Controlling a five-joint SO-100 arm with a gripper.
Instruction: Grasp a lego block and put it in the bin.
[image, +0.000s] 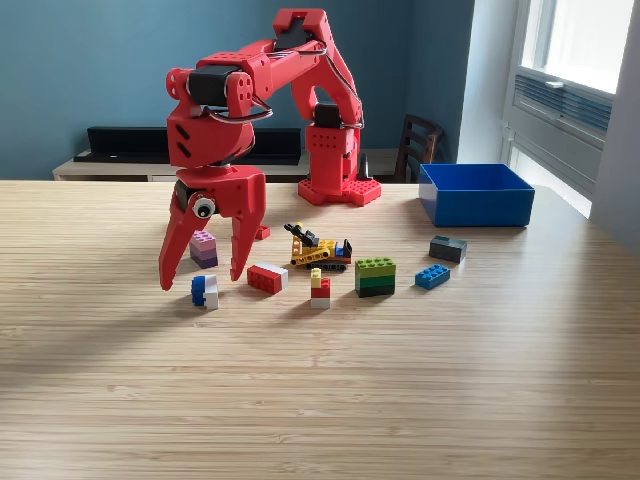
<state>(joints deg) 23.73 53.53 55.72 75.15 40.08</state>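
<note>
Looks like a home living room. There's a teal painted wall (90, 70), a low white media sideboard (110, 167), a dark wooden chair (418, 145). A pale wood-grain desk (320, 400) sits by a bright window (585, 40).

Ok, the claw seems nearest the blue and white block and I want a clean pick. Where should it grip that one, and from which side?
Probably from straight above. The blue and white block stands alone on the table, with free wood on either side in the exterior view. The open claw is already spread about it, so closing on its blue and white side faces looks easiest. The purple block sits behind, clear of the fingers.
</note>
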